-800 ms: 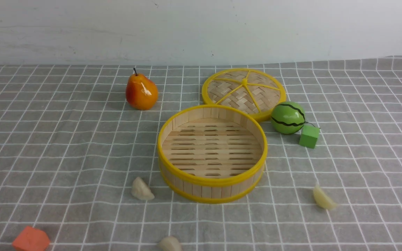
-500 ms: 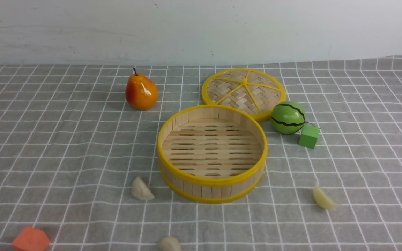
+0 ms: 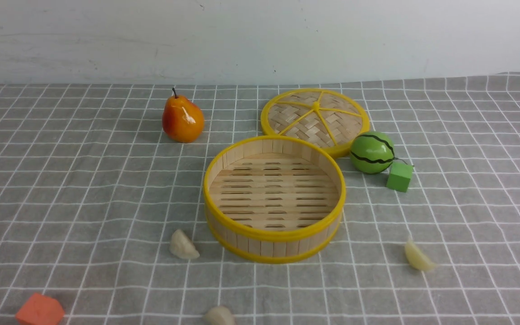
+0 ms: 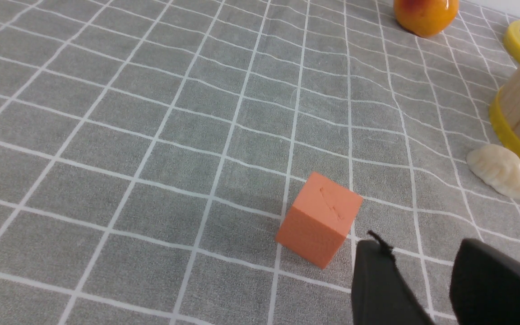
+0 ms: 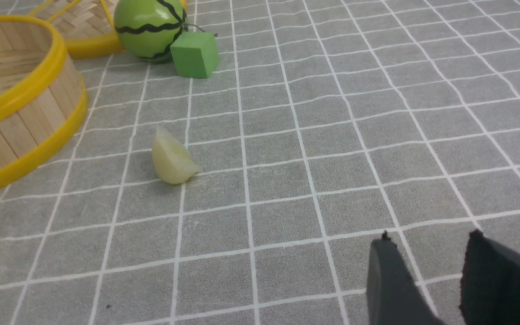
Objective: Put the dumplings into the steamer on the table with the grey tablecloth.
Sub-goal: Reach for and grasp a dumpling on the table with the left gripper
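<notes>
There were three dumplings, one steamer, one lid, one pear, one toy watermelon, one green cube, one orange cube.

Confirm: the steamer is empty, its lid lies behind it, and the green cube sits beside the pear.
Not quite: the green cube sits beside the striped green ball, not the pear, as the front view shows. The steamer is empty, lid behind it.

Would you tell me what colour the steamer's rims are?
The steamer has yellow rims, clearest in the front view.
</notes>
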`<act>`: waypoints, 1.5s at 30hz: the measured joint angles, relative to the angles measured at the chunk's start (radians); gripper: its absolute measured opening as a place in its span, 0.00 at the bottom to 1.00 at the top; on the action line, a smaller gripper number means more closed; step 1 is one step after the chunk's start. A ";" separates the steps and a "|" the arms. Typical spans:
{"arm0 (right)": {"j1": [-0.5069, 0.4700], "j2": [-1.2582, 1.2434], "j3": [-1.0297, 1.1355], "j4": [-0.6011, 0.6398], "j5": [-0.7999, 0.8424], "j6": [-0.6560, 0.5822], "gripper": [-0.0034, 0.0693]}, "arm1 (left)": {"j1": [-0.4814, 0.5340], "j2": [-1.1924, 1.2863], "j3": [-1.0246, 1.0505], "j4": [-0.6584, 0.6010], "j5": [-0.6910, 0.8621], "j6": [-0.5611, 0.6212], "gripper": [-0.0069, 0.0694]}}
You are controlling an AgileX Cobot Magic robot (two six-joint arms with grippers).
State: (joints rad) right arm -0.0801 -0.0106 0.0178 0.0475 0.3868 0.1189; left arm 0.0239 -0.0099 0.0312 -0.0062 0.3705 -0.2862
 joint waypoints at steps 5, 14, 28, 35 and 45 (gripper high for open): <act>0.000 0.000 0.000 -0.003 0.000 0.000 0.38 | 0.000 0.000 0.000 0.000 0.000 0.000 0.40; 0.000 0.000 0.000 -0.015 -0.001 0.000 0.38 | 0.000 0.000 0.000 0.000 0.000 0.000 0.40; 0.000 0.000 0.000 -0.028 -0.003 0.000 0.38 | 0.000 0.000 0.000 -0.011 -0.003 -0.007 0.40; 0.000 0.000 0.000 0.169 -0.002 0.078 0.38 | 0.000 0.000 0.000 -0.447 -0.037 -0.255 0.40; 0.000 0.000 0.009 0.826 0.024 0.344 0.38 | 0.000 0.000 0.000 -0.800 -0.065 -0.393 0.40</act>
State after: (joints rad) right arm -0.0801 -0.0106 0.0266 0.8733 0.4106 0.4627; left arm 0.0239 -0.0099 0.0312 -0.8067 0.3054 -0.6797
